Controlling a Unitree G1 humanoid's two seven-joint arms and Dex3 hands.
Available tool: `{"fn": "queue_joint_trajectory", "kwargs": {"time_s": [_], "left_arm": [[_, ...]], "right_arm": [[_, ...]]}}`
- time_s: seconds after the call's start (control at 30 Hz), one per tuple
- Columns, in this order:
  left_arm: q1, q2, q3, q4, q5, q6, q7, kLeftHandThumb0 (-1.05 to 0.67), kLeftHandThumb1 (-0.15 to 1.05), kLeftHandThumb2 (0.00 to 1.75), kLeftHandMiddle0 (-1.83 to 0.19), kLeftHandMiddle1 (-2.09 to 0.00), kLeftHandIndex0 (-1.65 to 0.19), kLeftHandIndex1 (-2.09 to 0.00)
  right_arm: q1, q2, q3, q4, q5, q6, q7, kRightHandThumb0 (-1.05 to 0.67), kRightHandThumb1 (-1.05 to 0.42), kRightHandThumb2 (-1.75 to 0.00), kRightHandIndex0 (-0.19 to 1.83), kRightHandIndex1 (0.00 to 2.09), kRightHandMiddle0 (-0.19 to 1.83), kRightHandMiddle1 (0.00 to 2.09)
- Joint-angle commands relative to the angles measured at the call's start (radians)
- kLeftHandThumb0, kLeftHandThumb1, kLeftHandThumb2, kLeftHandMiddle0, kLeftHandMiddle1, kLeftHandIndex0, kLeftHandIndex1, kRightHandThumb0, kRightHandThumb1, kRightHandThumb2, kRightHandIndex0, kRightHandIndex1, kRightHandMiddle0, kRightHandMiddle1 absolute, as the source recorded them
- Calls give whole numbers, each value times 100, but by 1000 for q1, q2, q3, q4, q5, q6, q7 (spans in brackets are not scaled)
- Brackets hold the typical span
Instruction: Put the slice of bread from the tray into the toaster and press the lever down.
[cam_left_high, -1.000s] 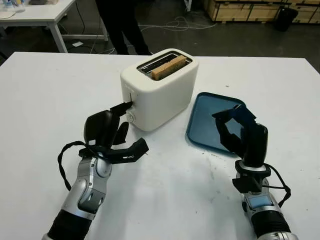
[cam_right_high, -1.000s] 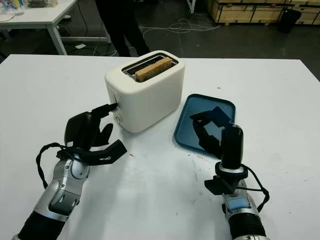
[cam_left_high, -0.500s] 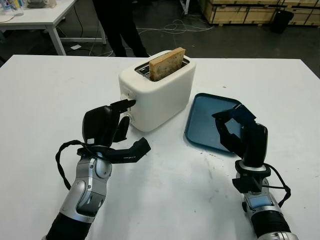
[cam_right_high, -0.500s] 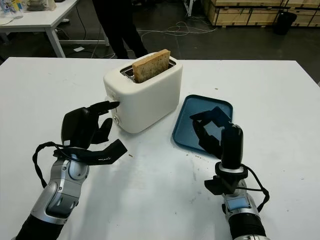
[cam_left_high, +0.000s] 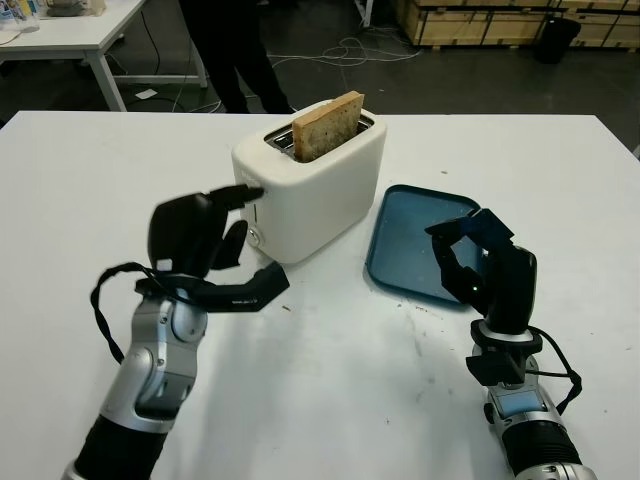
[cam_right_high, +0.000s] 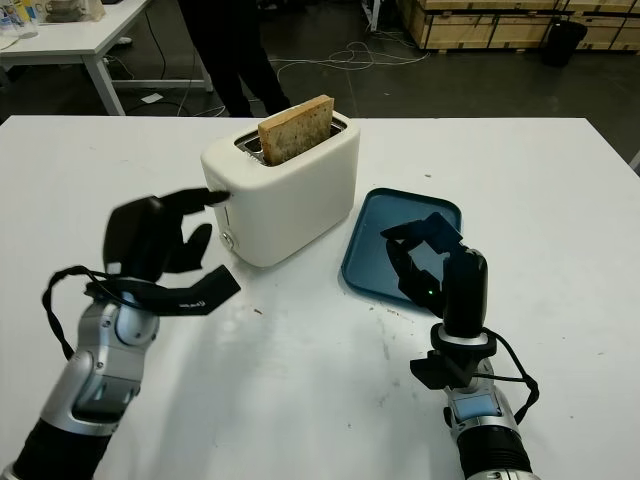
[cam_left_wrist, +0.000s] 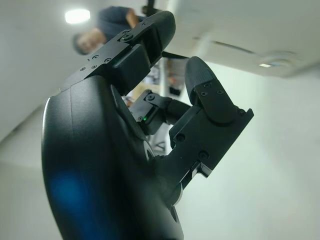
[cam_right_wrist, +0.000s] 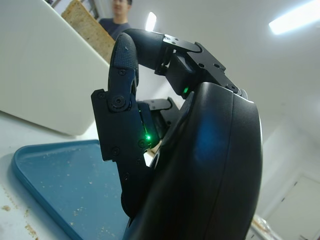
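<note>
Nearest, at lower right of the frame: right hand (cam_left_high: 478, 262), raised upright over the near edge of the blue tray (cam_left_high: 405, 226), fingers (cam_right_wrist: 125, 75) curled inward, gripping nothing. At lower left: left hand (cam_left_high: 205, 250), lifted off the white table (cam_left_high: 340, 390), one fingertip (cam_left_high: 245, 190) stretched forward to the narrow end of the toaster (cam_left_high: 320, 180), touching or almost touching near the lever slot; remaining fingers loosely bent, clamped on nothing. Crumbs scattered on the tray floor and on the table beside its near rim. Mid-frame, just left of the tray: white two-slot toaster, standing at an angle to the table edge. Slice of bread (cam_left_high: 328, 126) upright in one slot, upper half sticking well above the toaster top. Farther back, beyond the table's far edge at upper left: legs of a person (cam_left_high: 232, 50) in dark trousers, another white table (cam_left_high: 70, 30) to the left of them, cables on the floor, wooden pallets along the upper right.
</note>
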Motion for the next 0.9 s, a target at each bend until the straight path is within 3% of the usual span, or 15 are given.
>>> {"fn": "queue_joint_trajectory", "kwargs": {"time_s": [0.0,0.03,0.13,0.23,0.47,0.87], "left_arm": [[-26,25,26,-41,20,-4,-15,-19,38,119,-93,-175,-94,-4],[-35,35,36,-52,23,-8,-18,-22,42,112,-91,-175,-95,-4],[-73,72,68,-51,27,-28,-17,-26,76,45,-91,-169,-102,-3],[-113,93,77,-17,40,-10,-34,-28,86,16,-96,-162,-106,-2],[-177,137,66,99,29,-31,-81,-27,88,4,-108,-146,-111,-2],[-218,183,39,155,-4,-73,-225,-26,89,2,-103,-153,-111,-1]], "right_arm": [[-7,-1,-3,-4,4,2,3,-46,-92,-36,63,168,61,120],[-5,-1,-3,-7,2,6,3,-46,-92,-36,63,168,61,120],[-4,0,-2,-8,1,5,3,-46,-92,-36,64,169,61,120],[-7,1,-2,-2,3,-3,2,-45,-92,-36,64,169,60,120],[-2,2,-6,-9,-4,0,-5,-45,-92,-36,63,169,60,121],[0,4,-11,-17,-7,6,-6,-45,-92,-37,64,169,60,121]]}}
